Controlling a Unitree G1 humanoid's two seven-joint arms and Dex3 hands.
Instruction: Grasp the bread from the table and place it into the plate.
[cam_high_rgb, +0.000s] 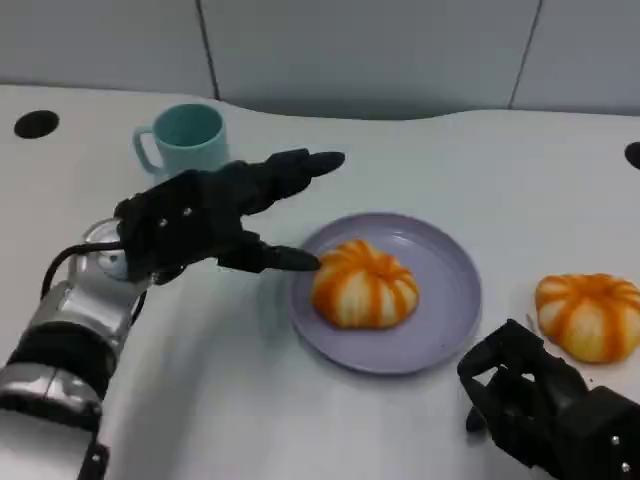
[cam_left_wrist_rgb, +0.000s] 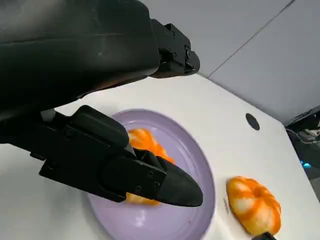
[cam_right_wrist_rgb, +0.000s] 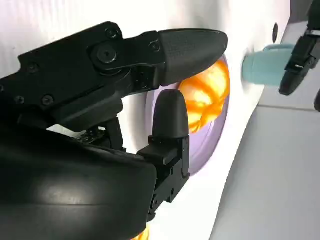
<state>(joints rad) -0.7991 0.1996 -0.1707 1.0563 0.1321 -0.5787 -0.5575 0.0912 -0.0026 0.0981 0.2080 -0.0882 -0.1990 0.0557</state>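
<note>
One bread (cam_high_rgb: 364, 283) sits in the plate (cam_high_rgb: 452, 310); your left hand (cam_high_rgb: 205, 215) hovers beside it, fingers spread, empty. Next, likely the second bread (cam_high_rgb: 590, 314) near your empty, nearly closed right hand (cam_high_rgb: 545, 400).

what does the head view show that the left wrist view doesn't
Head view alone: the teal mug behind the left hand, and the right hand near the table's front edge. Left wrist view alone: a dark cluttered area off the table's far edge. Both: the purple plate holding one bread, and a second bread on the table.
</note>
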